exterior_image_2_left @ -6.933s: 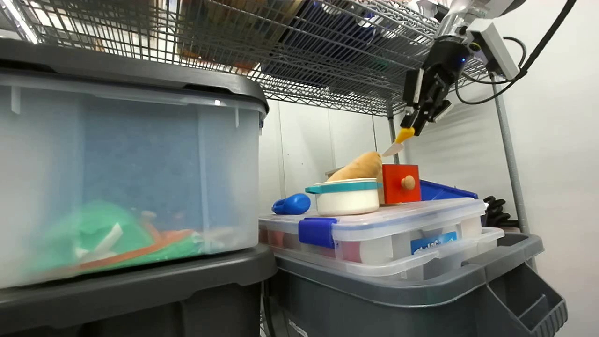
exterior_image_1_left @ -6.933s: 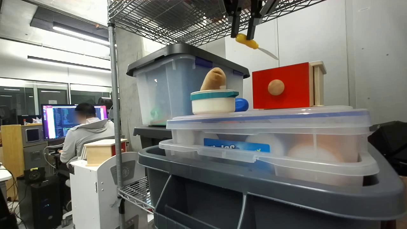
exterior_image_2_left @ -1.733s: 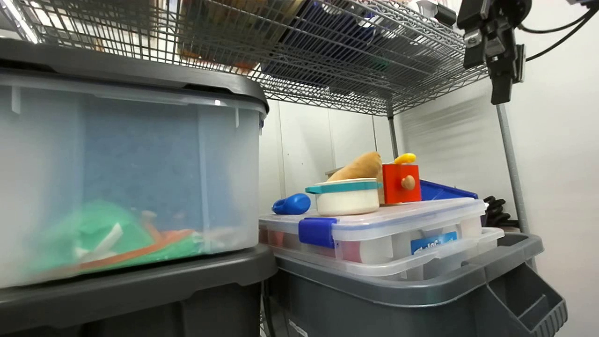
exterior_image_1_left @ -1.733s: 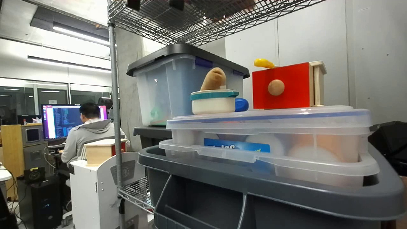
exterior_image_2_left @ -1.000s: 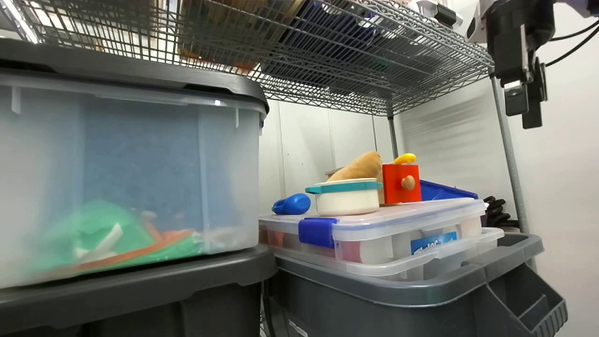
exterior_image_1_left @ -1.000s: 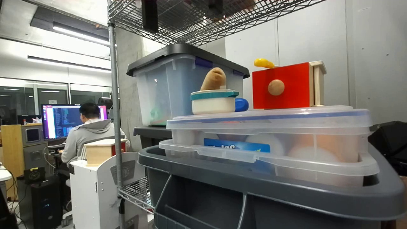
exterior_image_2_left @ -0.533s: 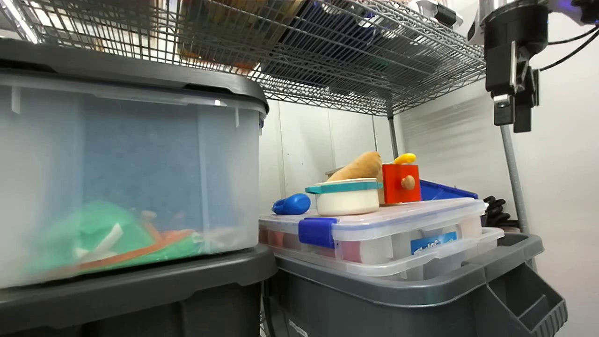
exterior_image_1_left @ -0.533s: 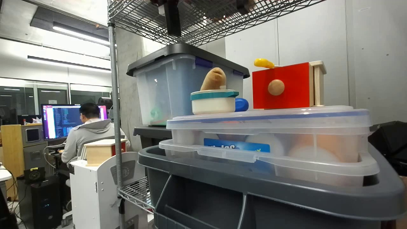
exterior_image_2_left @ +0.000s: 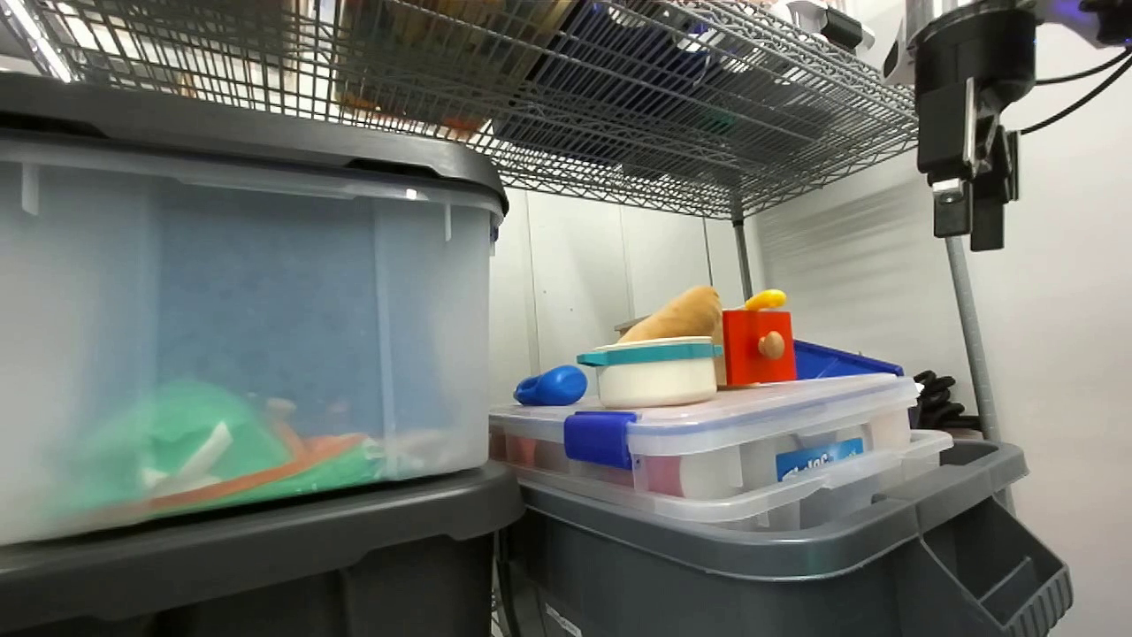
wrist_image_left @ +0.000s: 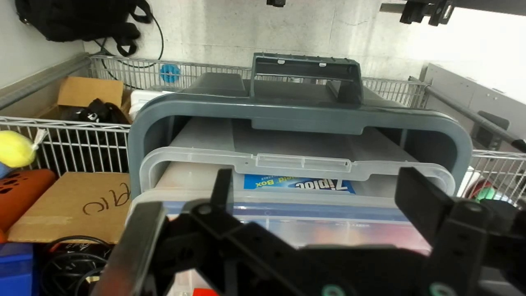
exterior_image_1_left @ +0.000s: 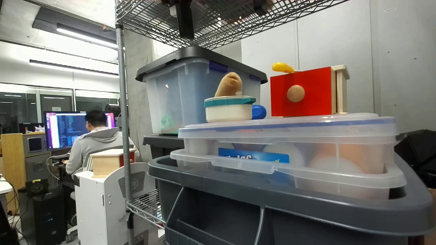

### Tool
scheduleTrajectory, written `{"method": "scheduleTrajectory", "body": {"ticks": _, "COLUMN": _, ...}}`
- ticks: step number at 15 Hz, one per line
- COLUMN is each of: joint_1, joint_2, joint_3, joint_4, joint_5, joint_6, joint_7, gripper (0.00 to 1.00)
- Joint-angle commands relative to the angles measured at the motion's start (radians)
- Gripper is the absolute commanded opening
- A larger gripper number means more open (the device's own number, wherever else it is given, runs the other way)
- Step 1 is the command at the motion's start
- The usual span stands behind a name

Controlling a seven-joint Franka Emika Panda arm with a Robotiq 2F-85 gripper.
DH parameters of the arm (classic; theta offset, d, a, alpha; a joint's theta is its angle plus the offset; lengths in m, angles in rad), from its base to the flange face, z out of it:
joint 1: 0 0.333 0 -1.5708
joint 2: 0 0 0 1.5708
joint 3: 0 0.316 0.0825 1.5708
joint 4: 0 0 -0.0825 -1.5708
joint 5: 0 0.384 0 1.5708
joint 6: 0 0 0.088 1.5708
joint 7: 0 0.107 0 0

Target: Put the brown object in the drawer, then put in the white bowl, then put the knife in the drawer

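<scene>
The red front of the drawer (exterior_image_1_left: 303, 93) carries a round wooden knob; how far it is pulled out is hard to tell. Over its top edge lies the yellow handle of the knife (exterior_image_1_left: 282, 67), also seen on the drawer (exterior_image_2_left: 759, 358) in another exterior view; most of the blade is hidden behind the front. Beside it stands the white bowl (exterior_image_2_left: 656, 382) with a teal band near its rim. Above that rim rises the tan brown object (exterior_image_2_left: 676, 318), its lower part hidden. High above and apart from them, my gripper (wrist_image_left: 316, 176) is open, nothing between its fingers.
Drawer and bowl stand on a clear lidded tub (exterior_image_1_left: 286, 132) inside a dark grey bin (exterior_image_1_left: 289, 190). A blue item (exterior_image_2_left: 553, 387) lies near the bowl. A tall lidded tub (exterior_image_2_left: 248, 336) stands alongside. Wire shelving (exterior_image_1_left: 190, 23) hangs overhead, with a post (exterior_image_1_left: 123, 102).
Several seconds ago the gripper held the knife above the drawer; now the knife rests there, released. The gripper has opened and moved away sideways. Over the last half second nothing has visibly moved.
</scene>
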Motion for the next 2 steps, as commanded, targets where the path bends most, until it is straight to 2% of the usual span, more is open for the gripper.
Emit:
{"method": "scheduleTrajectory", "body": {"ticks": 1, "joint_1": 0.011, "joint_2": 0.0, "joint_3": -0.009, "joint_4": 0.003, "joint_5": -0.005, "joint_6": -0.003, "joint_7": 0.004, "gripper": 1.0}}
{"method": "scheduleTrajectory", "body": {"ticks": 2, "joint_1": 0.011, "joint_2": 0.0, "joint_3": -0.009, "joint_4": 0.003, "joint_5": -0.005, "joint_6": -0.003, "joint_7": 0.004, "gripper": 1.0}}
